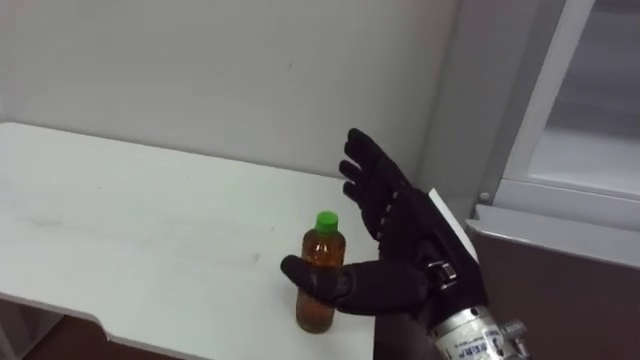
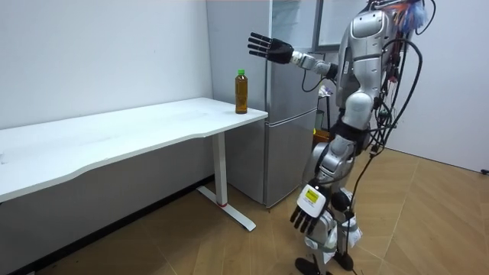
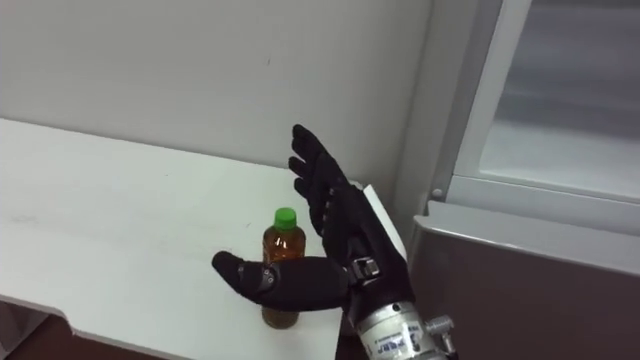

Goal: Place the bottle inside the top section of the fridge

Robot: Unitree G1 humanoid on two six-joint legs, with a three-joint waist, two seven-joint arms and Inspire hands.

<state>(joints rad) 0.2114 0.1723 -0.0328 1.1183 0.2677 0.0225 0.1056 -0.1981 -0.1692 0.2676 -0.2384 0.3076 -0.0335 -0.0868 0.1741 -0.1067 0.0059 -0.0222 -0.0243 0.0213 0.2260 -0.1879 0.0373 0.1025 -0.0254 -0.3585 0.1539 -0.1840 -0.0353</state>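
My right hand point(image 1: 395, 225) is spread wide, gripping nothing. The bottle point(image 1: 322, 248) stands on the table point(image 1: 120, 220) beside the fridge point(image 1: 560, 270), its upper door open. Grasping and placing both remain. My left hand point(image 2: 304, 220) hangs idle.

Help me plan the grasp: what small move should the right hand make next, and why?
Probably lower the right hand to the bottle, since the hand is open and, in the room view, higher than the cap and apart from it; the bottle stands upright near the table corner, ungrasped.
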